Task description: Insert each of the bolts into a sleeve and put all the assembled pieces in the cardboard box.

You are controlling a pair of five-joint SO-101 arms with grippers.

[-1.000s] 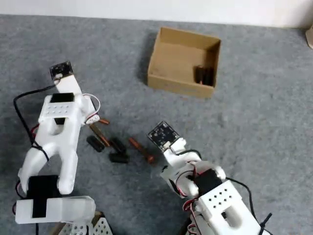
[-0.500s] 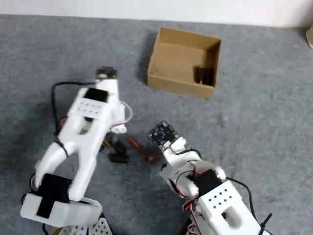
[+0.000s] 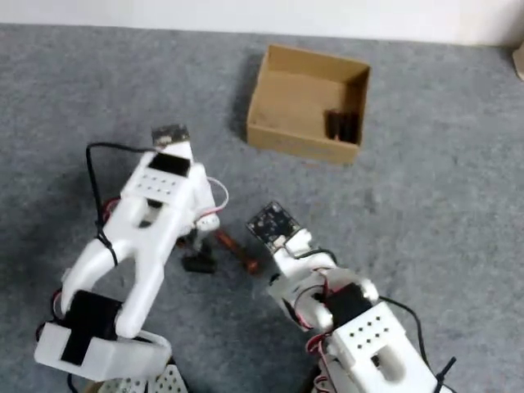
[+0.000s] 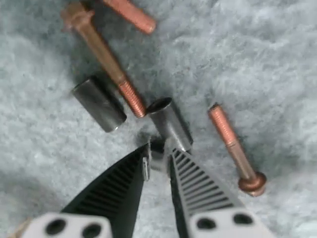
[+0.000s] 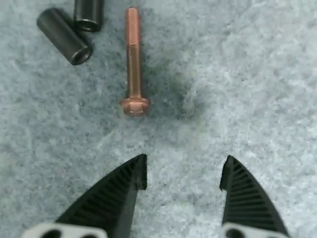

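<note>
In the left wrist view, the left gripper (image 4: 159, 156) sits at lower centre, its jaws slightly open over the near end of a dark sleeve (image 4: 168, 121). The sleeve's long axis runs up the frame, nearly in line with the gripper. In the right wrist view, a copper bolt (image 5: 132, 54) lies lengthwise at upper left, head nearest the right gripper (image 5: 183, 173), whose jaws are spread wide; the bolt sits left of the gap between them. The cardboard box (image 3: 270, 135) stands upper centre in the high view, well apart.

Little room around my left gripper (image 4: 158, 161): one sleeve (image 4: 168, 121) lies right at its tip, a second sleeve (image 4: 99, 103) and a bolt (image 4: 101, 54) crowd one side, another bolt (image 4: 235, 148) the other. Ahead of my right gripper (image 5: 183, 173), spread wide, bare carpet (image 5: 237, 74) lies free, with a bolt and two sleeves off to one side.
</note>
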